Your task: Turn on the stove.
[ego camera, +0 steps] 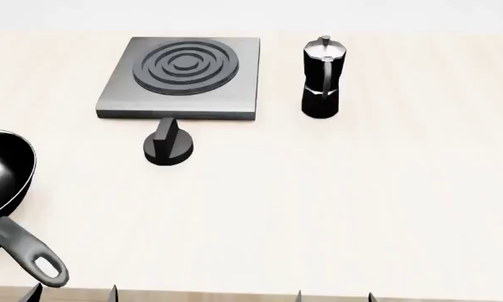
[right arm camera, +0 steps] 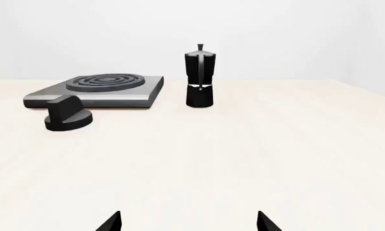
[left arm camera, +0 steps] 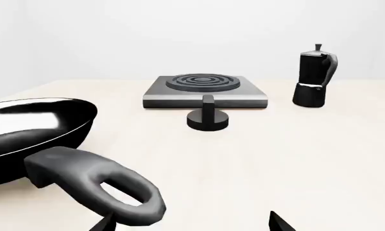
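Black tips of both grippers, left gripper (ego camera: pixel 73 293) and right gripper (ego camera: pixel 334 296), spread apart, well short of the stove (ego camera: pixel 181 78).

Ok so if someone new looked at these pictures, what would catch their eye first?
Probably the stove, a grey slab with a dark ringed burner at the far side of the pale table, with its black knob just in front. Next, the tall black moka pot standing upright to the stove's right, apart from it. The shiny black pan sits at the near left, handle toward the robot.
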Available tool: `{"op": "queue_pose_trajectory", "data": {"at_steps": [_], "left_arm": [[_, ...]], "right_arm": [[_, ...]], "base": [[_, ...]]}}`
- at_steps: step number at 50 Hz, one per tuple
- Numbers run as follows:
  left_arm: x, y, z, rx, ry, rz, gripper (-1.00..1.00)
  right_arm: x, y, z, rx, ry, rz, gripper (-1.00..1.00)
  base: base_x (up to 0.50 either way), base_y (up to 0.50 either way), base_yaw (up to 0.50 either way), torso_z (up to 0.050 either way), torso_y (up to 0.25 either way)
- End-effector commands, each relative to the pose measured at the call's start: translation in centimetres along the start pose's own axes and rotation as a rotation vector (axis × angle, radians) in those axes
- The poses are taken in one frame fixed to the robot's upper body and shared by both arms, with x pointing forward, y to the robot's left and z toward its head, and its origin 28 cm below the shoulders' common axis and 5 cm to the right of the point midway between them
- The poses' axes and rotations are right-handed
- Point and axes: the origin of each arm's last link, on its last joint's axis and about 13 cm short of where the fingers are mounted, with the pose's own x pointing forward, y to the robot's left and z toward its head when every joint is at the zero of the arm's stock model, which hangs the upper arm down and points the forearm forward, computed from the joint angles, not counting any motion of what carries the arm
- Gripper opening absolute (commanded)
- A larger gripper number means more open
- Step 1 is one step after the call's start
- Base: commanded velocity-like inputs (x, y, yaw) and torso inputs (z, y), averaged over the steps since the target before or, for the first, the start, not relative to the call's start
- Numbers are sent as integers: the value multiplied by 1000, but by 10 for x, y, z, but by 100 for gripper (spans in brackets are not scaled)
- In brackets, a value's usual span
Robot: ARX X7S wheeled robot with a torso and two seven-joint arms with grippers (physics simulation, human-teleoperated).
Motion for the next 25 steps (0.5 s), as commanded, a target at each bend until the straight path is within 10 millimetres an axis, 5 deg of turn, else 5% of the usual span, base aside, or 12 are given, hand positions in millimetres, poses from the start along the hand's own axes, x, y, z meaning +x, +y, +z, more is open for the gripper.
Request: {"op": "queue_pose_trajectory", "data": {"at_steps": [1,17,25], "left_arm": [[0,-1,-1,18,16,-48,100],[-7,-4,3,86,12,-57,100],[-13,-4,29,74,-5,-60,100]], "right_arm": [[0,0,1,4,1,-6,100],[-6,-1,6,3,22,-12,100],[-10,-1,42,-40,-11,-5,100]], "base": [[0,0,0,0,0],[0,0,0,0,0],[0,0,0,0,0]]}}
